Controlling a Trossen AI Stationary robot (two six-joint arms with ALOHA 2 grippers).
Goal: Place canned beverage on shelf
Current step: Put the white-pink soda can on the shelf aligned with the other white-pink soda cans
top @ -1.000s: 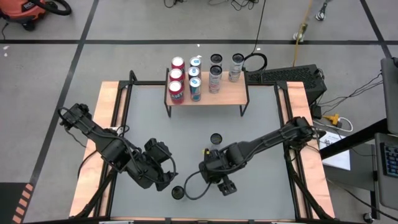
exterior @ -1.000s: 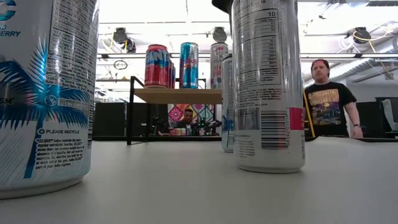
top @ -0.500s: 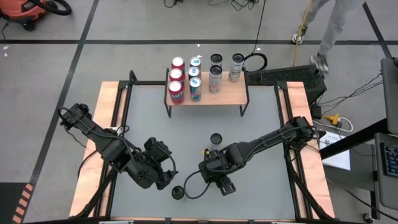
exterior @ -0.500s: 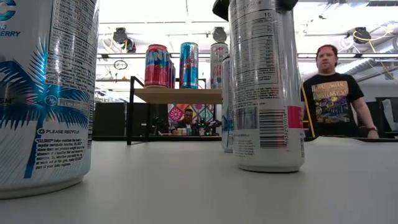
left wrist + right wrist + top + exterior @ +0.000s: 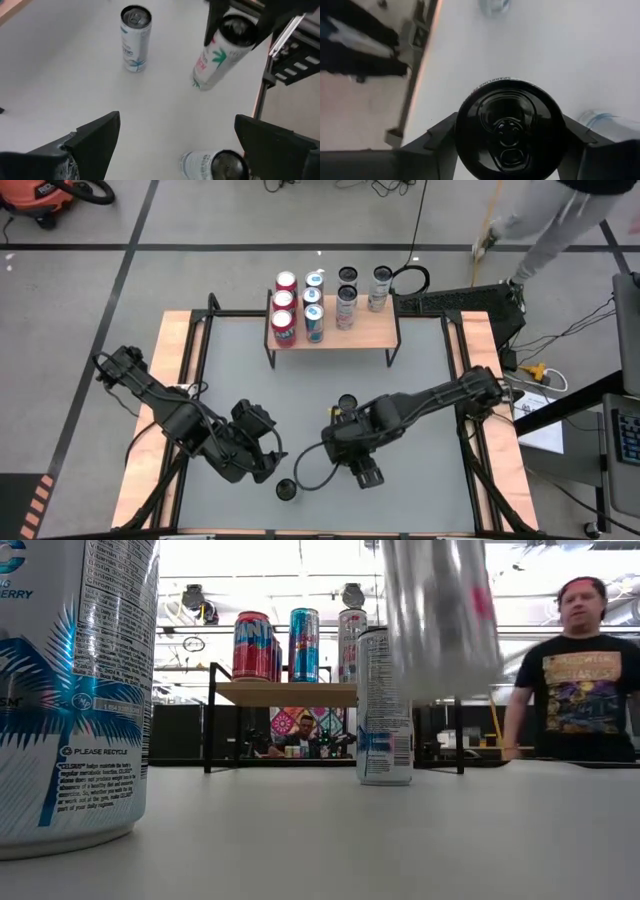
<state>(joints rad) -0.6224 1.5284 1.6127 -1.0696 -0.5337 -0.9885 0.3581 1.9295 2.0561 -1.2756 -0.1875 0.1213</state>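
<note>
My right gripper (image 5: 345,436) is shut on a white can with a black top (image 5: 220,56), above the middle of the table. A second white can (image 5: 347,401) stands upright on the table just beyond it. A third (image 5: 286,489) stands by the near edge and looms at the left of the low view. The shelf (image 5: 362,332), a wooden top on black legs, stands at the far edge with several cans upright on it. My left gripper (image 5: 177,120) hangs open over the near left of the table, holding nothing. My right gripper pinches the can's upper end just under the rim (image 5: 465,131) between its two fingers (image 5: 439,139), one on each side. The fingers come steeply from above. The can hangs below them, slightly tilted, its bottom (image 5: 445,680) clear of the table.
A large black object (image 5: 455,302) lies right of the shelf. Wooden rails (image 5: 185,370) run along the table's left and right sides. A person (image 5: 575,670) stands behind the far edge. Bare grey table lies between the shelf and the standing can.
My right gripper has closed on the can, which stood on the table before, and has carried it straight up until its bottom is clear. The other cans have not moved. The person behind the table has walked to the right.
</note>
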